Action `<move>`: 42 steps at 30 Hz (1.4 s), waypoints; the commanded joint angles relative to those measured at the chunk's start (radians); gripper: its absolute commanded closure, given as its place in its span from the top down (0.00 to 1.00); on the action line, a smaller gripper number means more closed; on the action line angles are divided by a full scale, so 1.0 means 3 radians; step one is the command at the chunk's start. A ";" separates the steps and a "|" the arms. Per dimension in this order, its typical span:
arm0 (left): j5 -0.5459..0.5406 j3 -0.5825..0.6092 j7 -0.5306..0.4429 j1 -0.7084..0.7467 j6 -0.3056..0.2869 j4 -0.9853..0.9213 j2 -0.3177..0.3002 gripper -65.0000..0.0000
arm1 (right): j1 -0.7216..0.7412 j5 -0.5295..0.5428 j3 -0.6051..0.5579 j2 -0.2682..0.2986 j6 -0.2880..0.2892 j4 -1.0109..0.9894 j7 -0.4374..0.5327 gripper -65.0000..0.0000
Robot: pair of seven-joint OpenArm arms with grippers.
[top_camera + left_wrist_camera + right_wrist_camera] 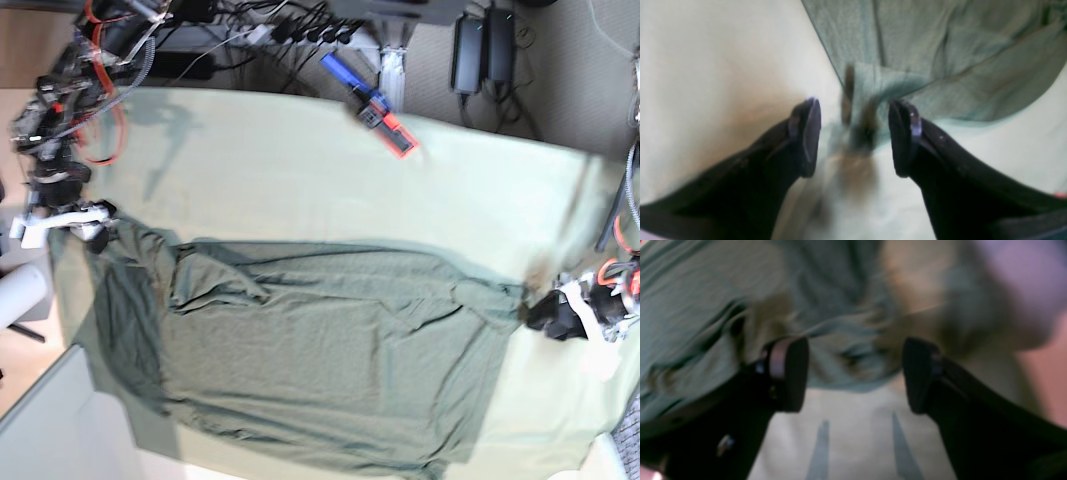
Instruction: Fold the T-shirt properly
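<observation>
The dark grey-green T-shirt (320, 340) lies spread out and wrinkled across the pale green table sheet (300, 180). In the base view, my left gripper (545, 312) sits at the shirt's right end and my right gripper (98, 226) at its left end. In the left wrist view, the left gripper (857, 133) stands open, with a blurred corner of the T-shirt (940, 50) loose between the jaws. The right gripper (855, 373) is open too, and the rumpled edge of the T-shirt (690, 306) lies just beyond its fingertips.
A red and blue tool (375, 105) lies on the sheet at the back. Cables and power bricks (485, 45) crowd the floor behind the table. A white roll (20, 292) stands off the left edge. The shirt's lower hem reaches close to the table's front edge.
</observation>
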 commanded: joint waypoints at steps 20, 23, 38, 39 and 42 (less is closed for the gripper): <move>-0.0319 -0.0154 0.0066 0.0122 -0.0044 0.0042 0.0056 0.63 | 0.0120 0.0215 -0.0037 0.0278 0.0041 -0.0879 0.0496 0.67; -0.0318 -0.0151 0.0069 0.0123 -0.0044 0.0008 0.0095 0.63 | 0.0216 0.0216 -0.0039 0.0280 0.0039 -0.0910 0.0496 0.67; 0.0086 -0.0151 -0.0318 0.0121 -0.0037 -0.0401 0.0390 0.63 | 0.0506 0.0221 -0.0078 0.0221 0.0043 -0.1376 0.0473 0.67; 0.0140 -0.0151 -0.0320 0.0121 -0.0023 -0.0401 0.0431 0.63 | 0.0506 0.0235 -0.0078 0.0212 0.0043 -0.1376 0.0472 0.67; 0.0272 -0.0151 -0.0336 0.0122 -0.0024 -0.0401 0.0582 0.63 | 0.0507 0.0253 -0.0098 0.0192 0.0043 -0.1376 0.0469 0.67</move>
